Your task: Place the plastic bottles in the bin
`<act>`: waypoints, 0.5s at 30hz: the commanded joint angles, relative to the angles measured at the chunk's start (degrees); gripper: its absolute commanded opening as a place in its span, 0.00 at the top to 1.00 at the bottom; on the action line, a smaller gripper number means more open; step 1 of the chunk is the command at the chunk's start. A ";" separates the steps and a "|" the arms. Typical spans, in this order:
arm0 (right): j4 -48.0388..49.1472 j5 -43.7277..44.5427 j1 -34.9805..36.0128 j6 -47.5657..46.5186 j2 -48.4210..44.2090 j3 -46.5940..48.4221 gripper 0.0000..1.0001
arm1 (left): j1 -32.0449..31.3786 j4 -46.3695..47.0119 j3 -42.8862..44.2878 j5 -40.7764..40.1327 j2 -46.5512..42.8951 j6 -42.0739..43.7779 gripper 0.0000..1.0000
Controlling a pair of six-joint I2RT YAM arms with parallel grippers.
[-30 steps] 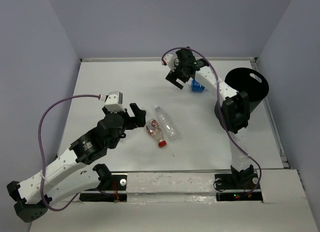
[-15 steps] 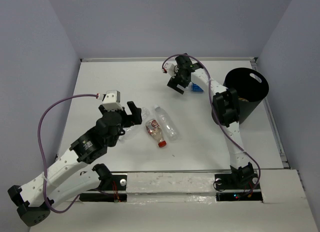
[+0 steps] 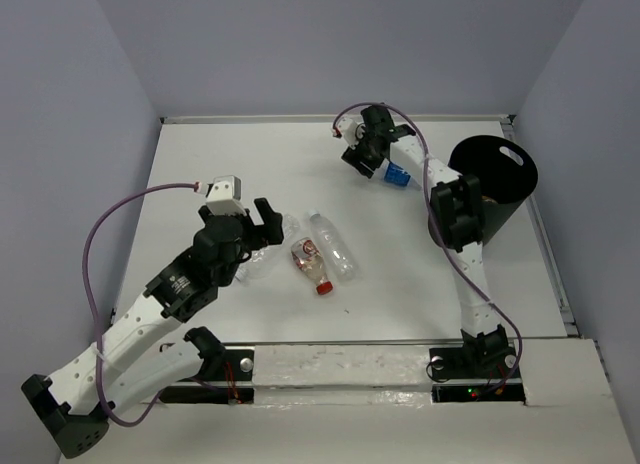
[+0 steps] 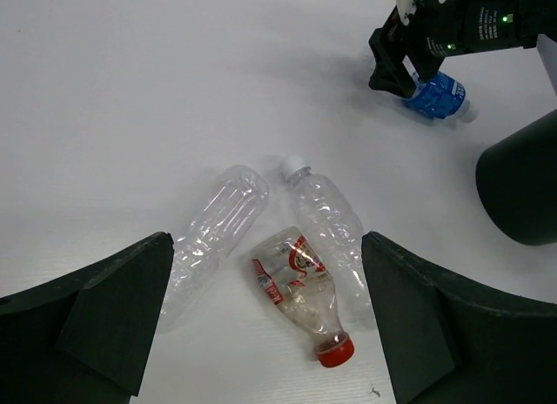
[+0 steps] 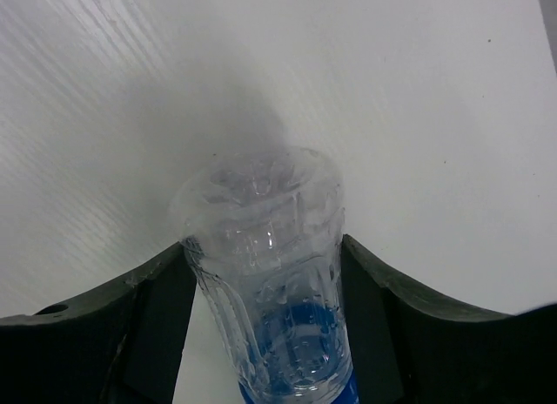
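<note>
Left hand [image 4: 265,247]: fingers spread wide, holding nothing, poised over a cluster of three bottles.
Plain clear bottle [image 4: 218,230]: lying on the desk [image 3: 220,154], closest to the left hand's left finger. Its near end runs up beside that finger; I cannot tell whether they touch.
Red-capped bottle [image 4: 300,286]: lying midway between the left hand's fingers, cap pointing back toward the hand, red-printed label up.
White-capped bottle [image 4: 326,217]: lying on the side of the left hand's right finger, cap pointing away from the hand. It is right against the red-capped bottle; contact cannot be made out.
Right hand [image 5: 263,252]: down at the desk, well ahead of the left hand, its two fingers set against opposite sides of one bottle and pinching it.
Blue-labelled bottle [image 4: 438,94]: between the right hand's fingers, lying on the desk. Its clear base end points out past the fingertips and the blue label sits back toward the palm.
Bin [image 4: 522,186]: standing upright to the outer side of the right hand, near it but apart, mouth open upward.
</note>
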 commanded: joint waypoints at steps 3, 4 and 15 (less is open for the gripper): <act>16.92 -6.71 2.93 8.16 -15.11 -6.00 0.54 | 0.62 0.74 0.03 3.01 1.67 -1.20 0.01; 18.70 -7.41 2.94 9.48 -19.66 -7.24 0.55 | 0.62 0.48 0.03 3.53 1.94 -1.64 0.01; 42.61 3.72 3.47 27.50 -58.26 -30.71 0.60 | 0.62 6.87 -11.30 15.39 0.19 -11.74 0.01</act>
